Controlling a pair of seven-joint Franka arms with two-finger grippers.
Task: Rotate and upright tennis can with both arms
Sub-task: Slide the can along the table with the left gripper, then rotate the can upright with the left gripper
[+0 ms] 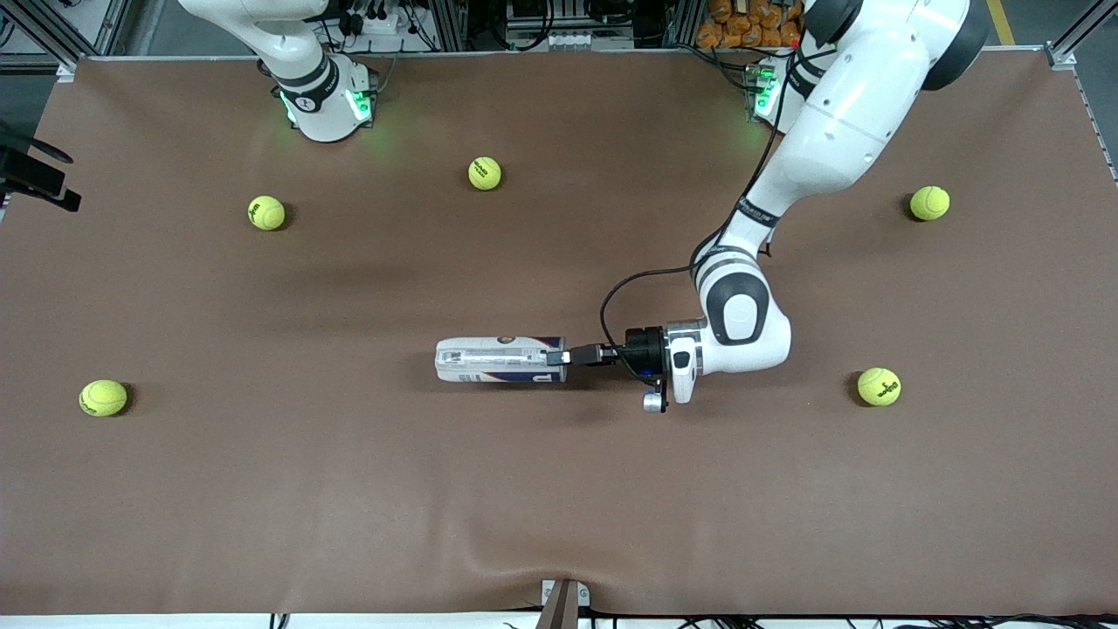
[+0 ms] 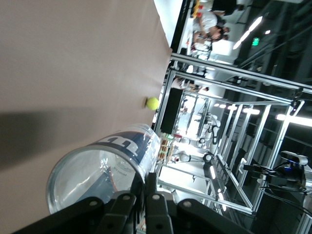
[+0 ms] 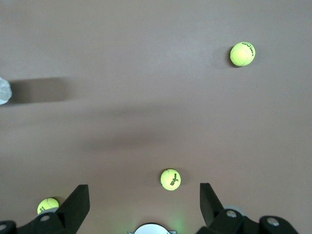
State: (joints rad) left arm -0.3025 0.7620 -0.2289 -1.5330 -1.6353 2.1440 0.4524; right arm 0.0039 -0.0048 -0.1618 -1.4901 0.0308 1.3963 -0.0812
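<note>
The tennis can (image 1: 500,359) is held on its side in the air above the middle of the table, a clear tube with a white, navy and red label. Its open end faces the left arm's end of the table. My left gripper (image 1: 559,356) reaches in level with the table and is shut on the can's rim. In the left wrist view one finger sits inside the can (image 2: 107,161) and one outside, pinching the wall at the left gripper (image 2: 146,184). My right gripper (image 3: 144,197) hangs open and empty, high over the table near its own base, and shows at the left edge of the front view.
Several yellow-green tennis balls lie scattered: one (image 1: 485,173) and another (image 1: 266,212) toward the robots' bases, one (image 1: 103,397) at the right arm's end, two (image 1: 929,203) (image 1: 879,386) at the left arm's end. The brown mat (image 1: 559,524) covers the table.
</note>
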